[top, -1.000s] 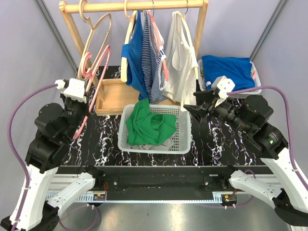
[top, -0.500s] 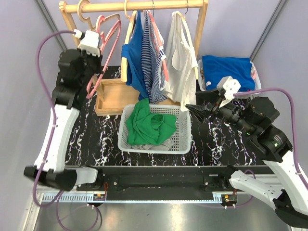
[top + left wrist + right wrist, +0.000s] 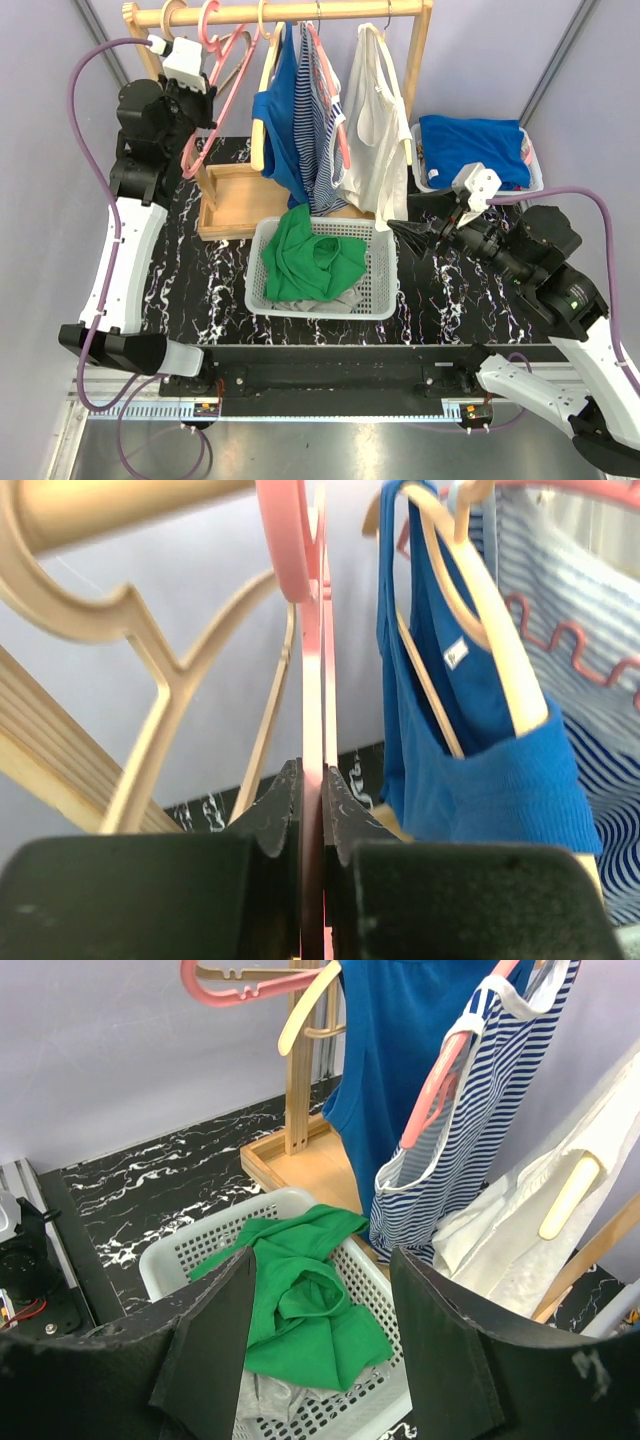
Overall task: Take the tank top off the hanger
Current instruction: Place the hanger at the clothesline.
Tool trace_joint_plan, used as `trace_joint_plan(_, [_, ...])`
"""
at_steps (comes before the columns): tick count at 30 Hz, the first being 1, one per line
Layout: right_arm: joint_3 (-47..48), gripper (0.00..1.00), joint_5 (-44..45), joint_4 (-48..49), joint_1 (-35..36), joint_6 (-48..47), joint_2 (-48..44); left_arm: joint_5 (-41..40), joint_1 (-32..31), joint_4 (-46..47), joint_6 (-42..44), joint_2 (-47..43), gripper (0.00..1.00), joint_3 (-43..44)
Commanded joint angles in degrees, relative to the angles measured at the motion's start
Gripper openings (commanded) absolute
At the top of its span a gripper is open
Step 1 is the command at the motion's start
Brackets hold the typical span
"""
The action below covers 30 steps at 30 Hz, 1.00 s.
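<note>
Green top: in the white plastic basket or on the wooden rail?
In the basket. The crumpled green top lies inside the walls of the white plastic basket, on no hanger, below the wooden rail.

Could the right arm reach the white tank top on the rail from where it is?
Probably yes: the right gripper is open and empty beside the white tank top, with nothing between them.

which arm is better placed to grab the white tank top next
Right. The right tool is open, empty and pointed at the white fabric tank top hanging on the wooden rail. The left tool is shut on an empty pink plastic hanger up at that rail.
</note>
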Motion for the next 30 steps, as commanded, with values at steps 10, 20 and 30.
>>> trace_joint_plan(10, [-2.6, 0.63, -0.7, 3.0, -0.1, 0.4, -0.2, 2.5, 4.0, -0.3, 1.4, 13.2, 0.0, 18.4])
trace_joint_plan(20, [-3.0, 0.63, -0.3, 3.4, -0.1, 0.8, -0.9, 3.7, 4.6, -1.7, 1.4, 15.3, 0.0, 19.1])
trace_joint_plan(30, [-2.7, 0.63, -0.2, 3.3, -0.1, 0.8, -1.2, 3.6, 4.7, -2.2, 2.0, 13.1, 0.0, 14.5])
